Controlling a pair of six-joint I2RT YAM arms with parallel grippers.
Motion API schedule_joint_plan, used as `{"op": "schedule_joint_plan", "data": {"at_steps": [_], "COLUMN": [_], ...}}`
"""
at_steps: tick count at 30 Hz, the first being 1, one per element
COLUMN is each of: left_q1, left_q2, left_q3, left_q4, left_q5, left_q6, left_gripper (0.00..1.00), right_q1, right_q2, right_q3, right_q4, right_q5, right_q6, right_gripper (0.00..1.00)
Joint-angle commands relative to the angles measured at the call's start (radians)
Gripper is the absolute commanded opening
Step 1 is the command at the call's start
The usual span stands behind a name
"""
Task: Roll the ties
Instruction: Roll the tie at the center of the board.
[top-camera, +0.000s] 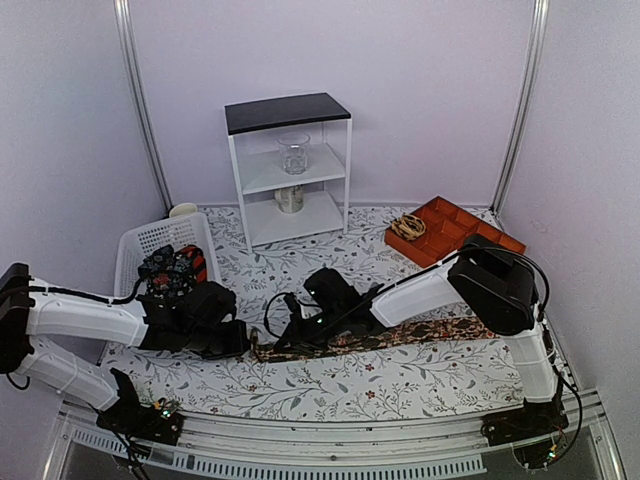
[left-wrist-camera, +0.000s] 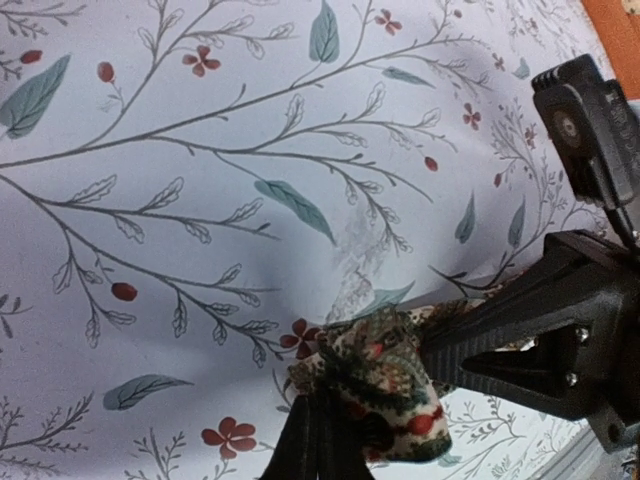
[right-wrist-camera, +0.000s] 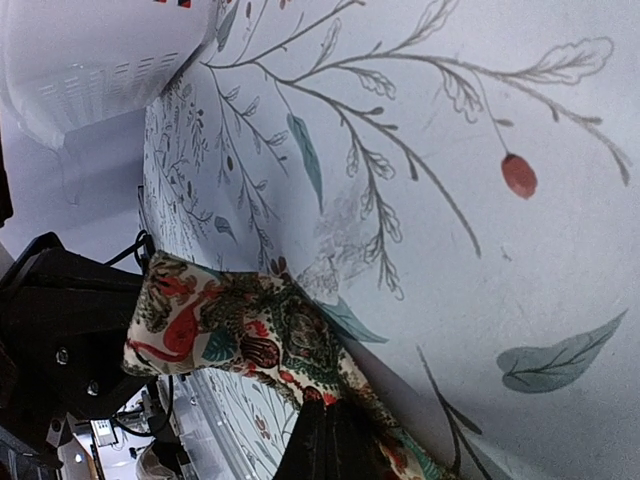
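A patterned tie (top-camera: 400, 335) lies stretched across the flowered tablecloth, its left end lifted between both grippers. In the left wrist view, my left gripper (left-wrist-camera: 318, 405) is shut on the tie's folded end (left-wrist-camera: 400, 370). The black right gripper (left-wrist-camera: 540, 345) is close on the right. In the right wrist view, my right gripper (right-wrist-camera: 330, 410) is shut on the tie (right-wrist-camera: 250, 330) a little further along. The cream, red and green tip points toward the left gripper (right-wrist-camera: 70, 345). From above, the left gripper (top-camera: 235, 338) and the right gripper (top-camera: 285, 335) almost meet. Rolled ties (top-camera: 175, 270) lie in the basket.
A white basket (top-camera: 140, 240) stands at the back left. A white shelf (top-camera: 288, 170) holds a glass jar (top-camera: 293, 153) and a can (top-camera: 290, 198). An orange tray (top-camera: 460, 225) with rubber bands (top-camera: 407, 227) sits at the back right.
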Motion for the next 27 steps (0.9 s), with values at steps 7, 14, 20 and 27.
{"op": "schedule_joint_plan", "data": {"at_steps": [7,14,20,27], "left_q1": [-0.016,-0.017,-0.018,-0.018], "left_q2": [0.024,0.019,0.006,0.006], "left_q3": [-0.024,-0.029,-0.043,-0.049], "left_q4": [0.151,0.111,0.098,0.123], "left_q5": [0.039,0.027,0.020,0.026], "left_q6": [0.042,0.022,0.011,0.017], "left_gripper": [0.00,0.00,0.00,0.00], "right_q1": [0.005,0.005,0.000,0.000], "right_q2": [-0.002,-0.132,-0.115,-0.088], "right_q3": [-0.013,-0.080,-0.038,0.010], "right_q4": [0.023,-0.013,-0.023,0.032], "right_q5": [0.000,0.114,0.098,0.040], "right_q6": [-0.006,-0.040,-0.069,0.004], "right_gripper": [0.00,0.02,0.14,0.35]}}
